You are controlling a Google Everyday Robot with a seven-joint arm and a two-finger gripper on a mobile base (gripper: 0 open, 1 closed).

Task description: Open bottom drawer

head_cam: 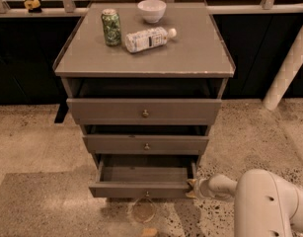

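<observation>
Lower centre of frame: bottom drawer (121, 189) stands well pulled out, so little seems left. Your pincer (193, 187) sits at its right front corner; grip state can't be told.

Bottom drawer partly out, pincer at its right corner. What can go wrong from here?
1. The pincer sits at the right front corner of the bottom drawer, away from the knob; an off-centre pull may skew and jam it.
2. The bottle lies on its side on the cabinet top; a jolt might roll it off.
</observation>
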